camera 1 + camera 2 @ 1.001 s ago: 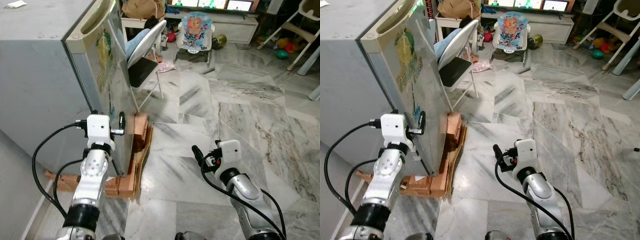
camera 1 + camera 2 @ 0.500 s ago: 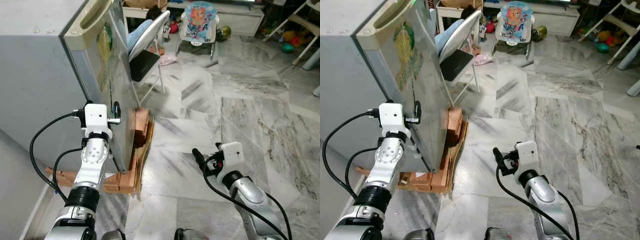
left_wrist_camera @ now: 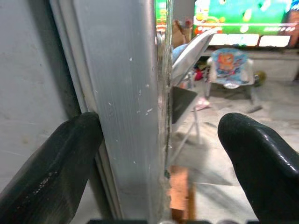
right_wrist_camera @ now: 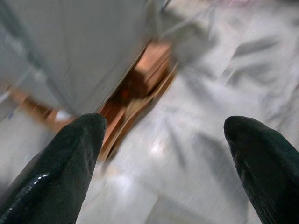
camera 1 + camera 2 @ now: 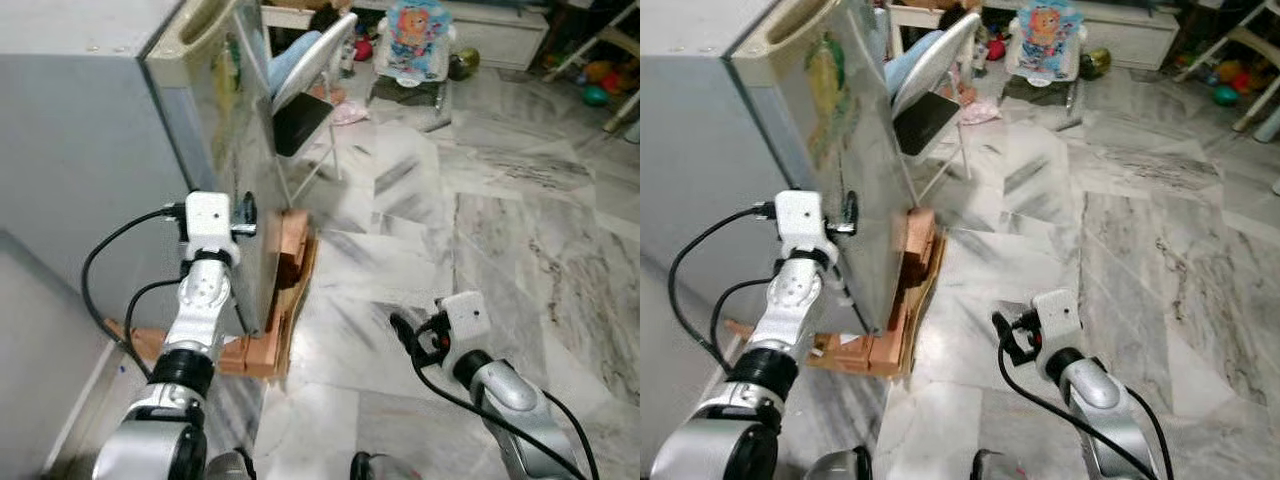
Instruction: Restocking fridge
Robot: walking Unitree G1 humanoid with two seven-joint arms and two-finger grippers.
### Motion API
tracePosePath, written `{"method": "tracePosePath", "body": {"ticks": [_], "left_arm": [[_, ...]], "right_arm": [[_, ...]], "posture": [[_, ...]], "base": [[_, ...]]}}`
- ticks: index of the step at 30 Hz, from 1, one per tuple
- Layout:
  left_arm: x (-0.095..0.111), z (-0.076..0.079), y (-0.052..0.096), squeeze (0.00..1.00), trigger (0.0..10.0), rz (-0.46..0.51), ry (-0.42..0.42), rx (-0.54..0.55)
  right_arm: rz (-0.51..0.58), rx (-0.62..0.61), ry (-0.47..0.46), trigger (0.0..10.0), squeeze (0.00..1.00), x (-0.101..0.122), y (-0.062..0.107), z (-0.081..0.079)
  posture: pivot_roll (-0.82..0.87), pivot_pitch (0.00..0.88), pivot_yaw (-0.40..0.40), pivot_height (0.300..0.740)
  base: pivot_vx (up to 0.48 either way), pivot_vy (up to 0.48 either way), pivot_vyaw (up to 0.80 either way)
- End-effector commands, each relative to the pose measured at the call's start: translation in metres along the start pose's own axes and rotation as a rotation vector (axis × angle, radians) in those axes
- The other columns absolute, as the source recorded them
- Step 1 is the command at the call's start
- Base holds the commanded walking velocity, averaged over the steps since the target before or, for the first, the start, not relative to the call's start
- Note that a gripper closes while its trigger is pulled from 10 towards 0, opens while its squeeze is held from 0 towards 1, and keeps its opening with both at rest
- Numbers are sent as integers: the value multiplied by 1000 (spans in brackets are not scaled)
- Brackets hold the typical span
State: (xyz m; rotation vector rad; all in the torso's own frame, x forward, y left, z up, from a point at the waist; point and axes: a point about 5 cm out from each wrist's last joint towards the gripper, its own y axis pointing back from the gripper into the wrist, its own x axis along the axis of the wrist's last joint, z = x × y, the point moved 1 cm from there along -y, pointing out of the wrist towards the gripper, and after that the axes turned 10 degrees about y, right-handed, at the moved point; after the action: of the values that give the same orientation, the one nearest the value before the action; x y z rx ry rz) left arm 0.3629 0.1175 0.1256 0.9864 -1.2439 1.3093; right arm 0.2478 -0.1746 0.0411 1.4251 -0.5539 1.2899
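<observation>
From the head, left eye view: a grey fridge (image 5: 90, 150) stands at the left, its door (image 5: 245, 190) edge turned toward the room. The left gripper (image 5: 244, 214) is raised against that door edge, about halfway down the fridge. The fridge rests on orange bricks (image 5: 285, 280) and flattened cardboard on the marble floor (image 5: 480, 230). The right gripper (image 5: 398, 325) hangs low over the floor at near right, well apart from the fridge. Farther off, a folding chair (image 5: 305, 100) stands just beyond the fridge, and a baby bouncer (image 5: 415, 40) sits farther still.

The right eye view gives the same scene: the left gripper's black fingers (image 5: 849, 206) stand either side of the door's edge, the white wrist housing just behind.

In the left wrist view the two fingers are spread wide, one on each side of the door's silver edge (image 3: 126, 107); the finger (image 3: 51, 172) on the fridge-body side touches the edge, the other stands clear of it over the floor. The chair and a lit screen (image 3: 243, 23) show beyond.

The right wrist view is blurred. Its fingers (image 4: 60, 163) stand wide apart with nothing between them; the bricks at the fridge foot (image 4: 140, 79) and the pale floor lie ahead.
</observation>
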Motion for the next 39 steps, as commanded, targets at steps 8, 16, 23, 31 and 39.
{"method": "tracePosePath", "body": {"ticks": [8,16,23,31,39], "left_arm": [[36,168,21,0,10000,30,174,-680],[32,135,4,0,10000,-8,298,-493],[21,58,1,0,10000,-1,190,-259],[-2,4,38,0,10000,-39,142,-71],[-14,-26,76,0,10000,-92,114,46]], "right_arm": [[-31,48,17,10000,0,-2,-3,-10],[-3,42,7,10000,0,4,-7,-7],[72,9,87,10000,0,15,-13,-12],[185,-3,55,10000,0,36,-20,-7],[267,-37,-19,10000,0,53,-28,-3]], "posture": [[-100,140,-20,740],[-93,131,-10,740],[-86,130,-8,740],[-70,114,-6,740],[-31,107,-12,740]], "base": [[0,0,0],[0,0,0],[0,0,0],[0,0,0],[0,-255,0]]}}
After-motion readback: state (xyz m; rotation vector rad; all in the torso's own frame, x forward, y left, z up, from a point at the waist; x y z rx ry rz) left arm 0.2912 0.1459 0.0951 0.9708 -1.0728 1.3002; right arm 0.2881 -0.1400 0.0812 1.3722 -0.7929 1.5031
